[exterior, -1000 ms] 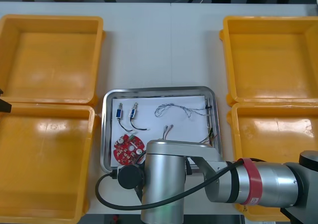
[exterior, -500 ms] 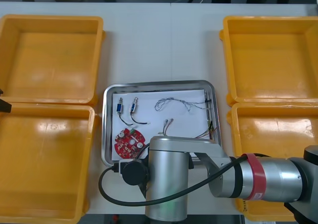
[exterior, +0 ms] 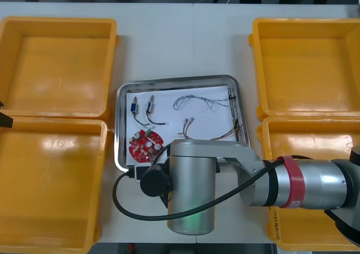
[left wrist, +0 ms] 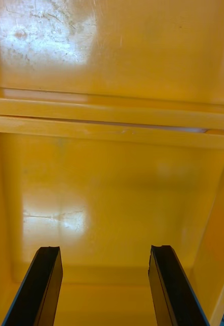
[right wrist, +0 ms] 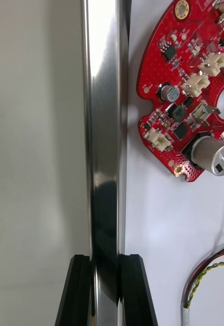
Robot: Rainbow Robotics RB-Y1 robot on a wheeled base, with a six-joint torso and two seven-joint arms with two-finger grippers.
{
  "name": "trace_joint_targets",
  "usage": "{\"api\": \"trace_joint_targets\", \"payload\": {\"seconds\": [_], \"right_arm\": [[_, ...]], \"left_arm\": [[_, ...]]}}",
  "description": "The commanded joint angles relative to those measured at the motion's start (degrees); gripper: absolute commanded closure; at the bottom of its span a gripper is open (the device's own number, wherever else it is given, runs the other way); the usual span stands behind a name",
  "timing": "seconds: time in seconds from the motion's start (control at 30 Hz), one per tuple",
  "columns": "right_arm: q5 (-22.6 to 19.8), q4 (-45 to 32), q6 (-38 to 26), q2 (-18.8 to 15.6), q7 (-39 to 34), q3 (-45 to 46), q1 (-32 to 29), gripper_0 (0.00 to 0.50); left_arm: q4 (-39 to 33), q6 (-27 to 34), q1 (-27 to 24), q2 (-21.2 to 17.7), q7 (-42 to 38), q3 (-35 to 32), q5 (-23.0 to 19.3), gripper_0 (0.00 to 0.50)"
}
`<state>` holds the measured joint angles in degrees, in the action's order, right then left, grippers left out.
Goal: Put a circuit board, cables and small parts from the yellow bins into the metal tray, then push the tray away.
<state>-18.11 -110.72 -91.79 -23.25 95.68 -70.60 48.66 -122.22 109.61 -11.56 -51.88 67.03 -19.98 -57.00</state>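
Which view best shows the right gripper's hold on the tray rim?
The right wrist view: the right gripper is shut on the metal tray at its rim. In the front view the right arm hides that near rim. The left wrist view looks into a yellow bin, under the open left gripper.

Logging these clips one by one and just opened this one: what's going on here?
The right gripper has its fingers shut on the near rim of the metal tray and has been sliding it away from the robot. The tray already holds a red circuit board, cables and small metal parts. The left gripper waits, fingers open, over a yellow bin.
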Motion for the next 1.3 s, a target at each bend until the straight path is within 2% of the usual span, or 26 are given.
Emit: {"api": "trace_joint_targets", "payload": {"seconds": [0.03,0.57,0.93,1.2,1.3], "right_arm": [[0.5,-1.3,1.4,-2.2,-2.9,-0.9,3.2,0.49],[1.1,3.9,5.4,-1.9,-4.5,-0.9,7.1,0.5],[0.7,10.0,15.0,-2.0,-5.1,-0.9,10.0,0.5],[-3.2,14.0,20.0,-2.7,-5.2,-0.9,13.0,0.5],[-3.4,14.5,20.8,-2.9,-5.2,-0.9,13.4,0.5]], "left_arm": [[-1.7,0.4,1.0,-1.2,4.9,-1.8,-0.5,0.0],[-1.7,0.4,1.0,-1.2,4.9,-1.8,-0.5,0.0],[-1.7,0.4,1.0,-1.2,4.9,-1.8,-0.5,0.0],[-1.7,0.4,1.0,-1.2,4.9,-1.8,-0.5,0.0],[-1.7,0.4,1.0,-1.2,4.9,-1.8,-0.5,0.0]]}}
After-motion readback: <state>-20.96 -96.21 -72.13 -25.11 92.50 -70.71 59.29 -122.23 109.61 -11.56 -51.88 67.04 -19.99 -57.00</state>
